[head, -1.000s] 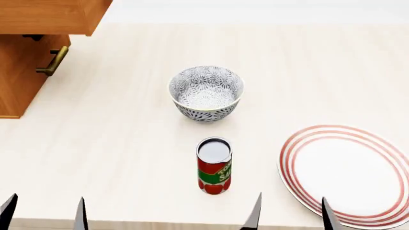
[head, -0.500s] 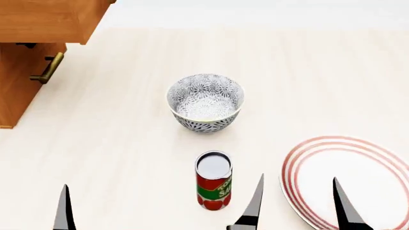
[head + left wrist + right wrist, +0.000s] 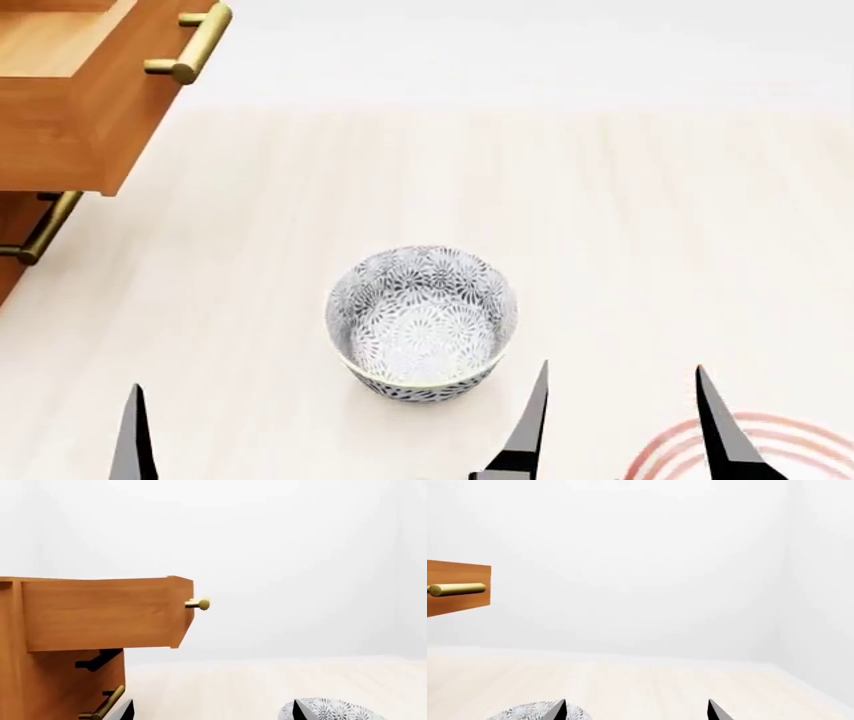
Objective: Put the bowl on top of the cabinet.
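The big orange-brown wooden cabinet [image 3: 80, 110] with brass bar handles stands at the far left, ahead of the left gripper, with its top drawer pulled out; its flat top is out of the head view, so the way up there cannot be judged yet.

The left gripper [image 3: 134, 440] shows only one dark pointed finger at the near edge of the head view; in its own wrist view two dark tips peek in, well apart, so it looks spread wide and it holds nothing; the bowl lies ahead of it and off to its right, well apart.

The deep round white bowl [image 3: 422, 322] with the dark flower pattern and thin yellowish rim sits upright on the pale wooden table [image 3: 641, 200], alone and open side up; being round, it has no long side, so it can be taken from any side at the rim.

The right gripper [image 3: 621, 425] has its two dark fingers spread wide, with nothing between them; the bowl sits just ahead of it and a little to its left, and its left finger is just beside the bowl's near wall; it is the nearer arm by far, so it looks like the one to reach.

A flat white plate [image 3: 694, 450] with red rings lies under the right gripper, at the near edge.
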### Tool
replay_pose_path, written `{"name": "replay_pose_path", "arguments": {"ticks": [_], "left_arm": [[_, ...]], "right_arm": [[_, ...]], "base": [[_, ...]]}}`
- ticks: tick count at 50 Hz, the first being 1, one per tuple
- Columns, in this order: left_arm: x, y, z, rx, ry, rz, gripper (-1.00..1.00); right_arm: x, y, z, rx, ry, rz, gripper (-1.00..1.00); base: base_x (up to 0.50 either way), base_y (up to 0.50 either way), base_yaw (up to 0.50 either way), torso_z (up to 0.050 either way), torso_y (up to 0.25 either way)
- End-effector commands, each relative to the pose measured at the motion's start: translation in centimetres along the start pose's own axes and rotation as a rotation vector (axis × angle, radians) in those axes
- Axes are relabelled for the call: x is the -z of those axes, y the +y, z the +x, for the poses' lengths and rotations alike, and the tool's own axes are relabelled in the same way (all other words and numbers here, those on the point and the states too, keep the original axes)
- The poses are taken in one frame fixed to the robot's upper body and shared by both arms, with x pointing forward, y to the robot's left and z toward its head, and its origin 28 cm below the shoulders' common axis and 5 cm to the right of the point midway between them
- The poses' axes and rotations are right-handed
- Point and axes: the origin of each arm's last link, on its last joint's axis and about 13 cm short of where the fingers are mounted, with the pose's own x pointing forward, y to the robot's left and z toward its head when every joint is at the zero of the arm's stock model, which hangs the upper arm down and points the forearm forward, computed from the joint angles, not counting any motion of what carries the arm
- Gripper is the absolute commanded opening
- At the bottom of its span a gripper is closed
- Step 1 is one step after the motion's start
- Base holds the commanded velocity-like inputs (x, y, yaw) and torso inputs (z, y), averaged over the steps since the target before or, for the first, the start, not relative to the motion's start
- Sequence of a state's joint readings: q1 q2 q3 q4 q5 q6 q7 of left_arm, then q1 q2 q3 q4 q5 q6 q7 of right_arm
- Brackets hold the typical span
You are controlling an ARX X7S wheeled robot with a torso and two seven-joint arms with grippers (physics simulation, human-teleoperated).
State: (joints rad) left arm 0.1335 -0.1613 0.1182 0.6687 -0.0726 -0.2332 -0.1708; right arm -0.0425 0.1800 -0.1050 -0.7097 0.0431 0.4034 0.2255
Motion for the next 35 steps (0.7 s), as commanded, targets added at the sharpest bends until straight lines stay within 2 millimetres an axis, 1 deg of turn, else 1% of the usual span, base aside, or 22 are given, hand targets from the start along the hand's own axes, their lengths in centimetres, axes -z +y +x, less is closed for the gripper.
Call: {"name": "replay_pose_path", "arguments": {"ticks": [1, 22, 28, 35], "left_arm": [[0.1, 0.25, 0.26, -0.028, -0.016, 0.006, 1.0], [0.2, 0.29, 0.27, -0.031, -0.015, 0.001, 1.0], [0.12, 0.29, 0.27, -0.031, -0.016, -0.001, 1.0], [0.17, 0.25, 0.29, -0.029, -0.013, -0.001, 1.0]], "right_arm": [[-0.03, -0.07, 0.08, -0.011, -0.007, 0.0, 1.0], [0.39, -0.38, -0.05, 0.023, 0.014, 0.005, 1.0], [0.35, -0.54, -0.28, 0.024, 0.021, -0.017, 1.0], [0.42, -0.46, -0.31, 0.006, 0.034, -0.023, 1.0]], "base": [[0.5, 0.0, 0.0, 0.0, 0.0], [0.5, 0.0, 0.0, 0.0, 0.001], [0.0, 0.0, 0.0, 0.0, 0.0], [0.0, 0.49, 0.0, 0.0, 0.0]]}}
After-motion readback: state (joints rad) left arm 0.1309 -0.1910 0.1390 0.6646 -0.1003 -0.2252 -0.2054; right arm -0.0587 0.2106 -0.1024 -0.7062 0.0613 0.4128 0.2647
